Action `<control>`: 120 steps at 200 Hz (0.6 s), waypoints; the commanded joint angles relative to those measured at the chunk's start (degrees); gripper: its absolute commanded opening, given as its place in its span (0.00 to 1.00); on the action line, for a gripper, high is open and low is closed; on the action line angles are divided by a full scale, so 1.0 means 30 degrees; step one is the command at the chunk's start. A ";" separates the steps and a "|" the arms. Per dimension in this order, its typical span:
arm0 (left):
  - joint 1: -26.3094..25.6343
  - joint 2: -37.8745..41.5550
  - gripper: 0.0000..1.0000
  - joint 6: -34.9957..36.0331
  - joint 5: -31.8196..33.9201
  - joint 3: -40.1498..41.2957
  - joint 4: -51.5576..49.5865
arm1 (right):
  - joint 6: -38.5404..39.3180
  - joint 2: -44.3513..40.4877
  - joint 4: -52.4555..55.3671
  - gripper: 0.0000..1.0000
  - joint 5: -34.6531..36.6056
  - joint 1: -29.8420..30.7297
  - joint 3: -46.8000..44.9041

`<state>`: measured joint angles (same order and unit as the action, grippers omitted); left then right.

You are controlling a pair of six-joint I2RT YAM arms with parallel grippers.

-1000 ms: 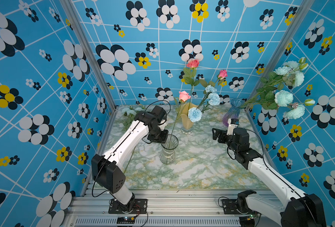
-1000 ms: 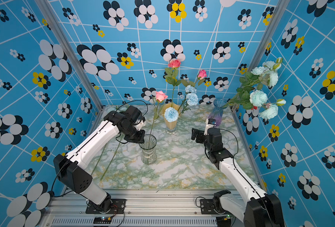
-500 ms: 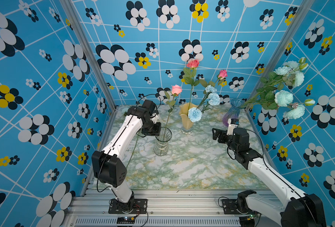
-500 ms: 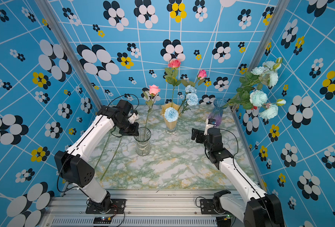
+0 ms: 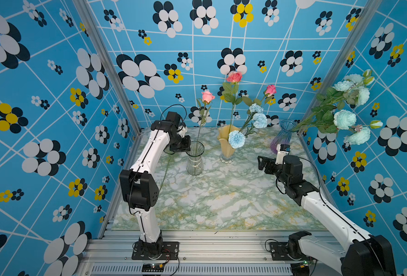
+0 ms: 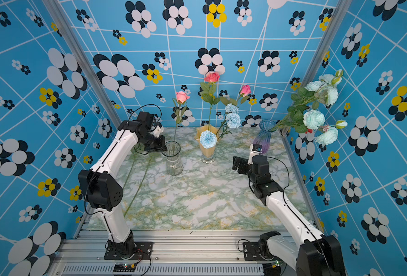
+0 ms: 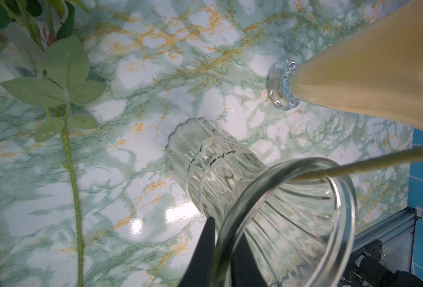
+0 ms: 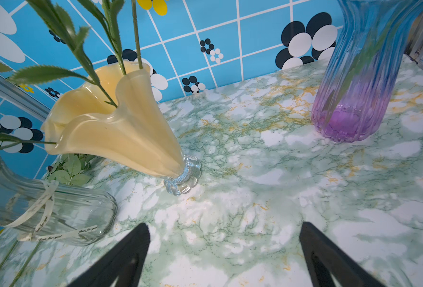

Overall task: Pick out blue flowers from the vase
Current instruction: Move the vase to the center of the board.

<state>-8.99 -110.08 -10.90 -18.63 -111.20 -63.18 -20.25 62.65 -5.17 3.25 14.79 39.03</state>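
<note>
Glass rim of the clear vase [image 5: 195, 159] sat pinched in the left pincer [image 7: 224, 232]; the right pincer [image 8: 224, 225] hung spread above the counter [image 5: 221, 198]. No blue bloom was held yet; the next move likely needed the clear vase set down. Three vases, three roses [image 5: 208, 96]; three blue carnations [image 5: 236, 139] in the yellow vase [image 5: 227, 150], one blue peony spray [image 5: 344, 119] in the purple vase [image 5: 279, 141].

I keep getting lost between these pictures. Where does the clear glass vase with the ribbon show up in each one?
In a top view: the clear glass vase stands left of the yellow vase on the marble table.
In a top view: same spot.
Left wrist: close up, rim nearest the camera.
Right wrist: beside the yellow vase, ribbon showing.
Shared landmark: the yellow vase's scalloped foot.
</note>
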 commanded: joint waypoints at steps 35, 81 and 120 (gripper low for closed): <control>0.1195 -0.3231 0.00 0.1133 0.2407 -0.3142 0.0484 | -0.0171 0.0211 0.0141 0.98 0.0031 -0.0067 0.0644; 0.2064 -0.4862 0.00 0.0983 0.2303 -0.5474 0.0587 | -0.0156 0.0239 0.0158 0.98 0.0000 -0.0088 0.0673; 0.2390 -0.6595 0.00 0.0958 0.1968 -0.7487 -0.0123 | -0.0155 0.0311 0.0199 0.98 -0.0003 -0.0068 0.0697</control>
<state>-2.92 -124.66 -10.46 -17.82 -131.66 -62.50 -20.25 62.94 -4.95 3.25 14.81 39.38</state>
